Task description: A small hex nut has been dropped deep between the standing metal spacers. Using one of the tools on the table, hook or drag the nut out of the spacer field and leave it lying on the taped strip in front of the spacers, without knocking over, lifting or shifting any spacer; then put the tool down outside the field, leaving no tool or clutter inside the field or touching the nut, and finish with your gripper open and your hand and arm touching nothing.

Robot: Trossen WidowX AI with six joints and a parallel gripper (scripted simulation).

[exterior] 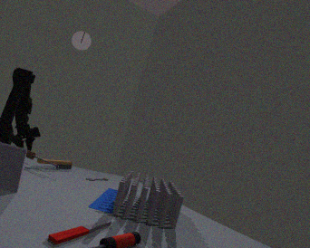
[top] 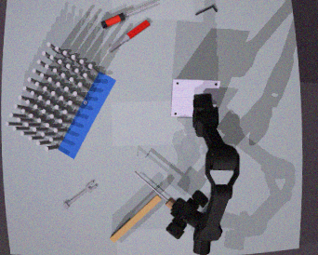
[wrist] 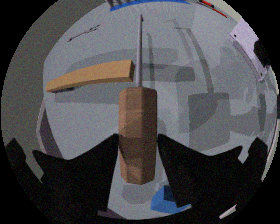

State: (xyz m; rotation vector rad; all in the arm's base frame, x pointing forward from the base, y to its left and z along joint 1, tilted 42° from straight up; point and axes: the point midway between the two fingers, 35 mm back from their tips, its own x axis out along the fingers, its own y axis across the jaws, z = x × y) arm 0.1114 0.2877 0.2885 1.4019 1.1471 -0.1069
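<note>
My gripper [top: 178, 208] [exterior: 28, 146] [wrist: 138, 137] is shut on the brown wooden handle of a hook tool [top: 169, 202] [wrist: 138, 118]. Its thin metal rod [top: 149, 183] [wrist: 141, 47] points toward the spacers. I hold it above the table near the front edge. The field of standing spacers [top: 53, 95] [exterior: 147, 201] is far off at the left. The blue taped strip [top: 88, 116] [exterior: 104, 200] lies along its near side. A tiny dot [top: 86, 101] at the field's edge by the strip may be the nut; it is too small to tell.
A wooden-handled brush lies just left of the held tool. A small wrench [top: 81, 193] [exterior: 96, 179], two red-handled tools [top: 113, 20] [top: 139, 29] [exterior: 69, 234] [exterior: 120, 240], an Allen key [top: 205, 9] and the arm's white base plate [top: 186, 95] are on the table.
</note>
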